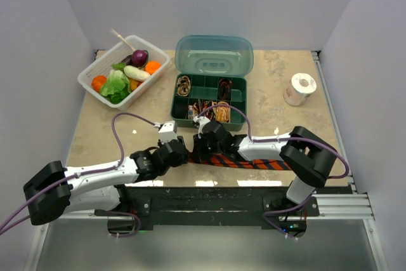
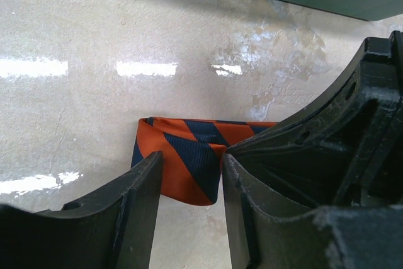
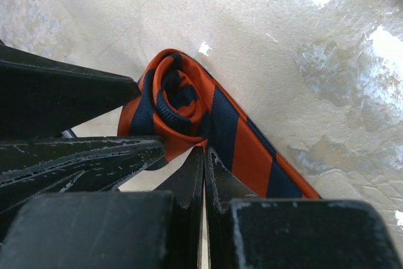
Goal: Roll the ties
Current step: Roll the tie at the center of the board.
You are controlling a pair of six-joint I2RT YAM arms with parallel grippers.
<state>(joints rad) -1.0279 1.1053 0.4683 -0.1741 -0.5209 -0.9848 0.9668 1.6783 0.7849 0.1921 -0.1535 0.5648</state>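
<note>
Beige mottled tabletop (image 1: 279, 99), white walls (image 1: 190, 4) on 3 sides. Back-left: white slotted basket (image 1: 95, 72), set at an angle, w/ toy veg inside: purple eggplant (image 1: 139, 57), 2 orange pcs (image 1: 153, 66), green lettuce (image 1: 115, 85), white veg (image 1: 136, 72). Thin wooden stick (image 1: 120, 37) pokes out past the rim. Center-back: green compartment box (image 1: 244, 101), its teal lid (image 1: 214, 55) open behind it. Basket & box near, not touching. Back-right: white tape roll (image 1: 299, 88), well apart from box, near table's R edge.
</note>
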